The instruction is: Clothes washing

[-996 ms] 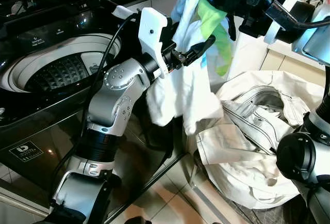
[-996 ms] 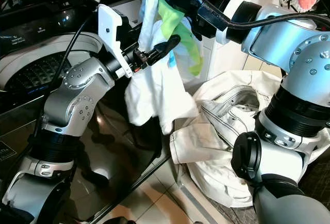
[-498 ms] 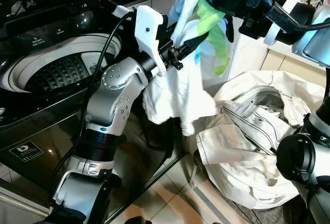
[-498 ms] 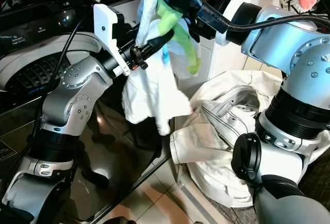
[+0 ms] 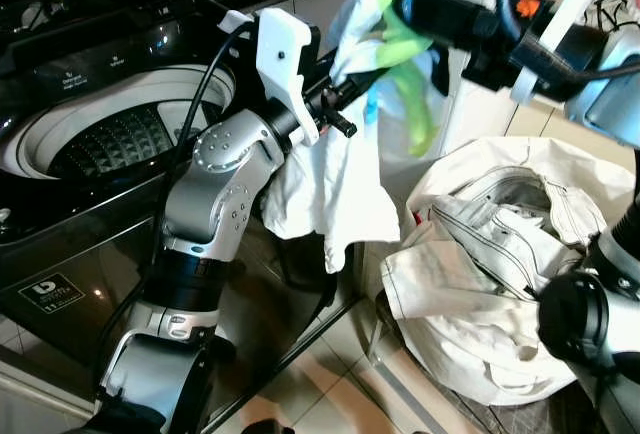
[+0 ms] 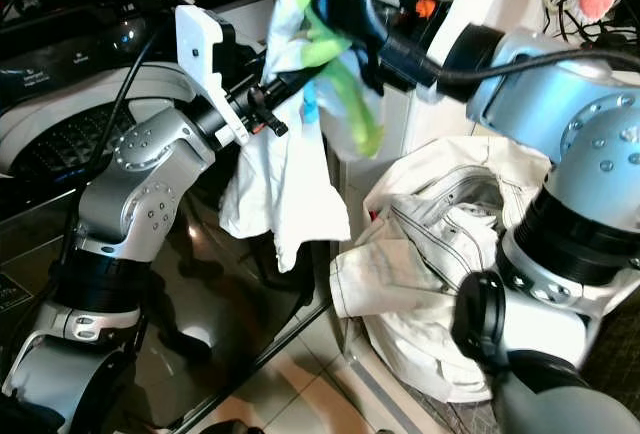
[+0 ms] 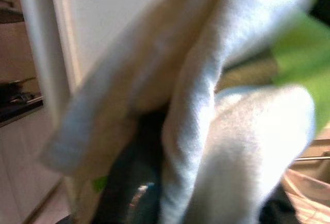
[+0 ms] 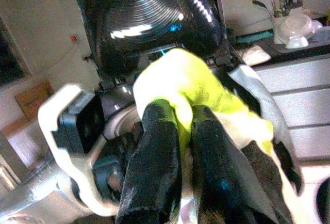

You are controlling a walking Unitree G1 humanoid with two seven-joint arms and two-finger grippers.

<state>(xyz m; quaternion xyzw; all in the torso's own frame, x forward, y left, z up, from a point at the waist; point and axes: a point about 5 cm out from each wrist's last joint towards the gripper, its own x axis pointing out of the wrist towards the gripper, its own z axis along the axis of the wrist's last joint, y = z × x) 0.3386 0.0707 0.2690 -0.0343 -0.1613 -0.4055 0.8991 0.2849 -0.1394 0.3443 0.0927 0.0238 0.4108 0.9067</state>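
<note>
— What have the fingers got?
— The right gripper [image 8: 178, 131] pinches the green-and-white garment [image 5: 345, 169]; the left gripper [image 5: 350, 89] clamps its white part, aloft between washing machine [image 5: 90, 144] and laundry bag [image 5: 500, 264].

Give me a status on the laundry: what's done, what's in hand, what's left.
Done: the washing machine stands open, its drum showing only bare metal where visible. In hand: both the left gripper and the right gripper grip a white and green garment, hanging in the air beside the machine. Left: getting it into the drum, then the white clothes piled in the laundry bag.
</note>
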